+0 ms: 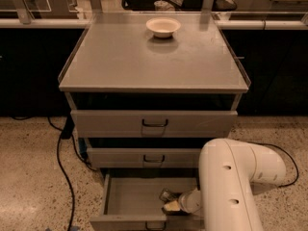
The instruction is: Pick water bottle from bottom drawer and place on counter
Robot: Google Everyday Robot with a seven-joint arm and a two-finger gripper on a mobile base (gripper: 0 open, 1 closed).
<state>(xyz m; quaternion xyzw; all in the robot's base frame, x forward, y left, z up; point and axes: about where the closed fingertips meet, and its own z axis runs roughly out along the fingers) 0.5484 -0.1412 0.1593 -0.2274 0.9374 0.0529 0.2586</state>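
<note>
The bottom drawer (126, 196) stands pulled open at the foot of the grey cabinet. My gripper (171, 205) reaches down into its right half, coming in from the white arm (231, 186) that covers the drawer's right end. A small clear object, apparently the water bottle (166, 195), lies on the drawer floor right at the gripper's tip; whether it is held is unclear. The counter (144, 61) is the flat grey top above, well away from the gripper.
A white bowl (163, 26) sits at the back middle of the counter. Two wider drawers (154, 123) above the open one are closed. A black cable (61, 162) runs over the speckled floor at left. Dark cabinets flank the unit.
</note>
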